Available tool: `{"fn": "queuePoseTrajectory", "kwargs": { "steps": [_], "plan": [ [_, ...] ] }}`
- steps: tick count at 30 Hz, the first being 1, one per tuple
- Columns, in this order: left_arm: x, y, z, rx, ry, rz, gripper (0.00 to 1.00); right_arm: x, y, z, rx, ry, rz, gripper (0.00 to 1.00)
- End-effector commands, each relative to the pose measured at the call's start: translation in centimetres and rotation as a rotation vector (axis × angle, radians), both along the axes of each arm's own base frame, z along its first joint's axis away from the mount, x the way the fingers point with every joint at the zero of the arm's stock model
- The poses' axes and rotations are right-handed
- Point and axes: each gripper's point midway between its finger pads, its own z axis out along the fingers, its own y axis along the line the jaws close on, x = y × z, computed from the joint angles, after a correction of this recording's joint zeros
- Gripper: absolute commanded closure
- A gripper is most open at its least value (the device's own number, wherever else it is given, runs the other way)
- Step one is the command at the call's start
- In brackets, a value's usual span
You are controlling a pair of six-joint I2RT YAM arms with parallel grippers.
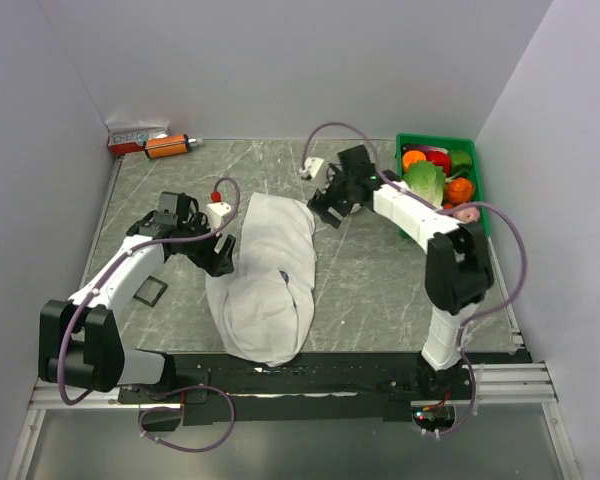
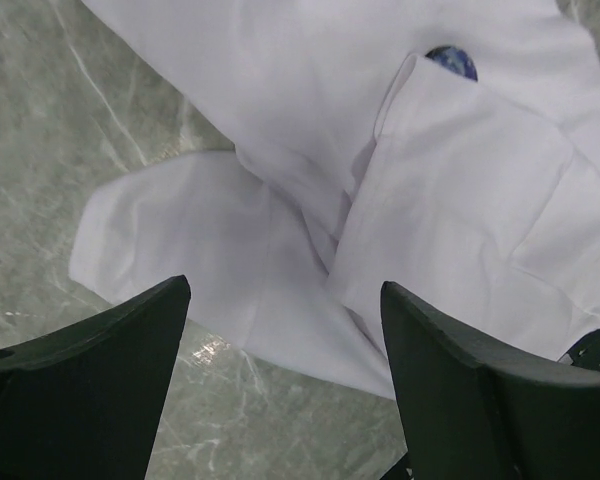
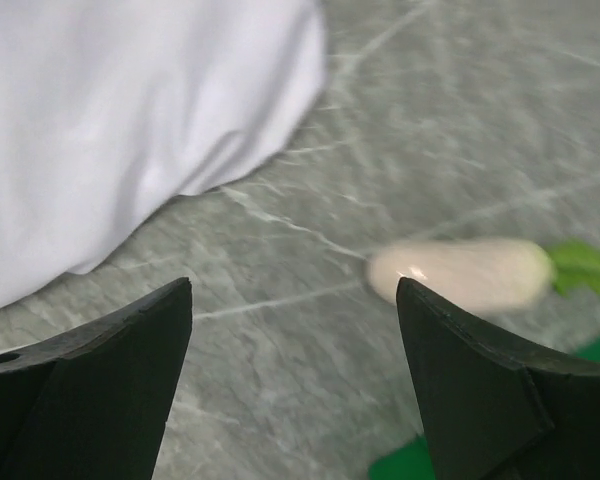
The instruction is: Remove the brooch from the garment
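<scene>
1. The grey marbled table (image 1: 380, 290) carries everything.
2. The shirt (image 1: 265, 280) is plain white and lies bunched into a long, narrow heap at mid-table. Its long axis runs from the far side toward the near edge, where its lower end reaches the black strip. In the left wrist view its folds overlap, and one flat flap lies across the rest.
3. The left pincer (image 2: 285, 290) stands wide open with nothing between its jaws, over the shirt's left edge.
4. The right pincer (image 3: 295, 290) is also spread open and empty, just beside the shirt's far end.
5. A green bin (image 1: 435, 140) of toy vegetables sits at the far right.
6. A white toy radish (image 3: 460, 272) lies on the table beside the bin.
7. The brooch (image 2: 453, 62) is a small dark-blue disc with paler marks. It sits on the shirt, half tucked behind the flap's top edge, so only its upper arc shows.
8. No writing is readable anywhere.
</scene>
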Motion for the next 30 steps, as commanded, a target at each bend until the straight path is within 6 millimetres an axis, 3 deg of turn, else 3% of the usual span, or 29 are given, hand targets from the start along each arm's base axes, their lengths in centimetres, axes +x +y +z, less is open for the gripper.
{"fn": "queuePoseTrajectory", "kwargs": {
  "steps": [1,9,13,15,16,17,18,19,21,23,24,25,26,30],
  "plan": [
    [0.5,0.0,-1.2,0.017,-0.008,-0.021,0.18,-0.1,3.1,-0.9,-0.014,0.018,0.154,0.12],
    [-0.4,-1.0,-4.3,-0.021,0.114,-0.078,0.21,-1.1,6.2,-5.6,-0.071,0.053,0.238,0.12],
    [0.2,-1.2,-5.9,-0.020,0.159,-0.083,0.26,-0.3,6.6,-7.8,-0.108,0.069,0.197,0.14],
    [0.4,-1.4,-6.4,-0.023,0.171,-0.092,0.38,0.7,6.9,-7.5,-0.128,0.054,0.169,0.26],
    [0.8,-1.5,-6.2,-0.023,0.167,-0.099,0.46,0.7,6.7,-8.6,-0.147,0.082,0.148,0.32],
    [0.8,-1.5,-6.8,-0.023,0.192,-0.104,0.61,0.8,6.6,-8.9,-0.161,0.092,0.137,0.52],
    [0.9,-1.6,-6.9,-0.022,0.198,-0.110,0.68,1.3,7.1,-8.2,-0.147,0.091,0.136,0.63],
    [1.2,-1.6,-6.7,-0.020,0.201,-0.118,0.73,0.7,6.6,-9.1,-0.160,0.143,0.117,0.84],
    [1.3,-1.6,-6.7,-0.018,0.202,-0.139,0.80,0.4,6.0,-9.0,-0.157,0.180,0.081,0.95],
    [2.2,-1.0,-5.8,0.018,0.148,-0.165,0.89,-0.8,4.8,-8.0,-0.133,0.222,0.042,1.00],
    [2.5,-0.7,-5.4,0.032,0.131,-0.173,0.90,-2.5,3.9,-9.0,-0.135,0.270,0.039,1.00],
    [3.7,-0.3,-4.6,0.057,0.078,-0.195,0.92,-3.2,3.3,-7.1,-0.113,0.253,0.028,1.00],
    [4.6,0.5,-4.3,0.089,0.053,-0.181,0.93,-3.9,2.4,-6.8,-0.108,0.257,0.015,1.00],
    [9.5,2.2,-2.6,0.119,-0.051,-0.126,0.94,-10.7,-0.3,-5.6,-0.086,0.370,-0.009,1.00]
  ]
}}
